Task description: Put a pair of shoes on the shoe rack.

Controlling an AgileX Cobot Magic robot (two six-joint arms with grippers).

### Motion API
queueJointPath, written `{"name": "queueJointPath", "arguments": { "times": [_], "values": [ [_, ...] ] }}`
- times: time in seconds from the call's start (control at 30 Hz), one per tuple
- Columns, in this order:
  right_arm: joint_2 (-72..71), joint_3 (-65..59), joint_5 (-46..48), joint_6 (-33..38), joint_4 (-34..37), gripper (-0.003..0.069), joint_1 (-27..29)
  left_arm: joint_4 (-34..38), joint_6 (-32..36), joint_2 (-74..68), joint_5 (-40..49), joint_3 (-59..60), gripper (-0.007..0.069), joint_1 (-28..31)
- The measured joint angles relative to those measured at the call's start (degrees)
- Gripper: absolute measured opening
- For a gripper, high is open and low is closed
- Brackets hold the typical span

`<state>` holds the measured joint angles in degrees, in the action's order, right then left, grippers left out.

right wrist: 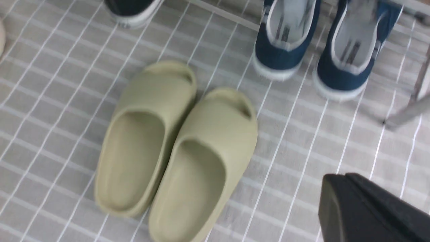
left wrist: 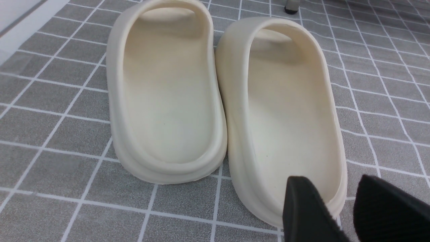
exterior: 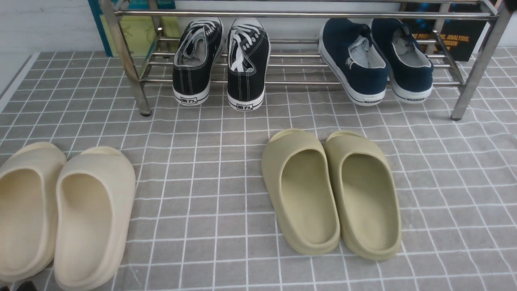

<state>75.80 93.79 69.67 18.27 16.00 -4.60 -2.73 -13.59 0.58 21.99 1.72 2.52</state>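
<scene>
Shoes (exterior: 365,81) (2, navy) propped on rack (exterior: 282,15) | grid cloth (exterior: 202,182), white wall (exterior: 40,24) | left pincer (left wrist: 336,184) ajar, empty | right pincer (right wrist: 349,198) unclear

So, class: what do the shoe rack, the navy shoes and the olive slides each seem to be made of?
Shoe rack: shiny chromed metal, by its mirror-like rods. Navy shoes: matte woven canvas, probably, with white rubbery soles. Olive slides: matte moulded foam, seemingly, each one seamless piece.

left gripper (left wrist: 332,190): black, wedge fingers, ribbed pads | right gripper (right wrist: 344,178): black, matte
</scene>
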Motion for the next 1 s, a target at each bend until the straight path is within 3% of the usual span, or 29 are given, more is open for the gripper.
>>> {"name": "queueJointPath", "arguments": {
  "times": [0.2,0.47,0.67,1.0],
  "values": [
    [-19.4,-21.3,-14.2,0.0,0.8,-0.0002,0.0,0.0,0.0,0.0,0.0,0.0,0.0239,0.0],
    [-37.7,-37.8,-27.0,0.0,1.7,0.0002,0.0,0.0,0.0,0.0,0.0,0.0,0.0239,0.0],
    [-47.2,-44.0,-26.3,0.0,3.0,0.0004,0.0,0.0,0.0,0.0,0.0,0.0,0.0239,0.0],
    [-51.2,-46.2,-20.3,0.0,2.9,0.0005,0.0,0.0,0.0,0.0,0.0,0.0,0.0239,0.0]
  ]
}}
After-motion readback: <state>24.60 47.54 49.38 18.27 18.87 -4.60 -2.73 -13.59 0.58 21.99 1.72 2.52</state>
